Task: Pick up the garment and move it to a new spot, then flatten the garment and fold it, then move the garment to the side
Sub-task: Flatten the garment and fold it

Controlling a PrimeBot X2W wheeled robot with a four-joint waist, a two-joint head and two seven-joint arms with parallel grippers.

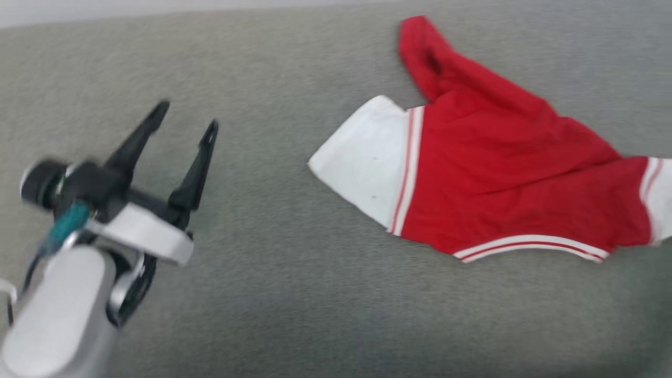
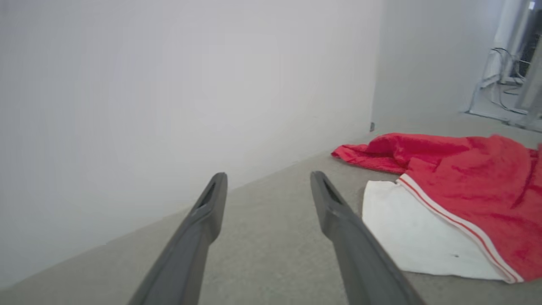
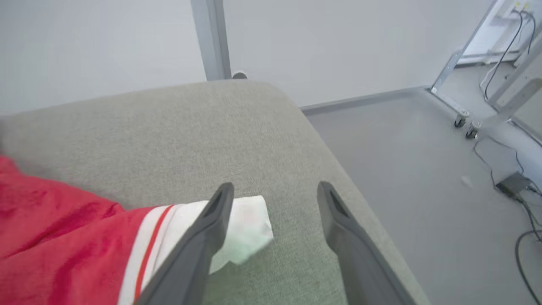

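The bright red soft fabric garment (image 1: 499,173) lies rumpled on the grey woven cushion (image 1: 262,294). My left gripper (image 1: 188,115) hangs with jaws apart, the garment well off to their right; my right gripper (image 3: 275,188) is spread too, a white end panel reaching partly between its jaws. To flatten, I'd pinch each white end low and draw outward evenly.

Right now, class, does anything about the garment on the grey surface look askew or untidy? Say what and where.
Yes. The garment lies crumpled, not flat: its far red sleeve is bunched and twisted, and folds ridge its middle. Nothing looks torn or spilled.
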